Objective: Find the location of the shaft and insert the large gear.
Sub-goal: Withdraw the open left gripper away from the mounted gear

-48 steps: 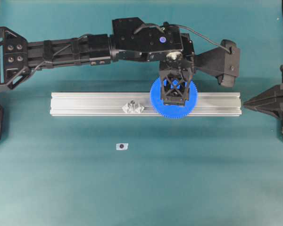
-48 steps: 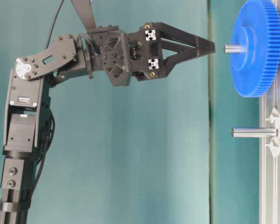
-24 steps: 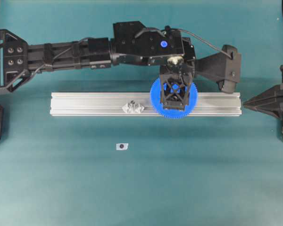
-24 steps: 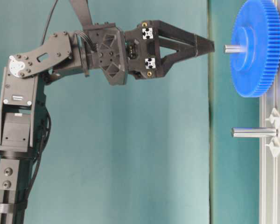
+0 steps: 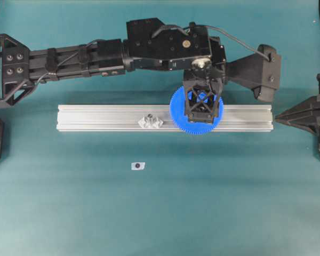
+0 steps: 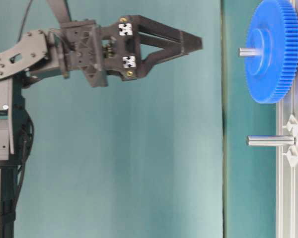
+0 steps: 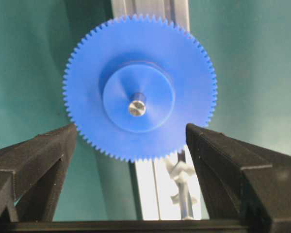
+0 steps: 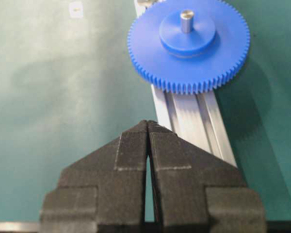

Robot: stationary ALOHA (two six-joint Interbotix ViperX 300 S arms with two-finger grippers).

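The large gear (image 5: 178,118) is a bright blue toothed disc lying flat on the aluminium rail (image 5: 96,117). It is threaded on the shaft, whose silvery tip (image 6: 246,51) pokes out through the hub. The shaft tip also shows in the left wrist view (image 7: 137,106) and the right wrist view (image 8: 186,19). My left gripper (image 5: 202,110) hangs open and empty straight above the gear, well clear of it in the table-level view (image 6: 198,42). My right gripper (image 5: 280,117) is shut and empty at the rail's right end.
A second, shorter peg (image 5: 149,121) with clear tabs stands on the rail left of the gear, and shows in the table-level view (image 6: 268,141). A small white tag with a dark dot (image 5: 137,166) lies on the teal table in front of the rail.
My left gripper has drawn back farther from the gear and shaft, still open. The gear stays on the shaft. The right arm has not moved.
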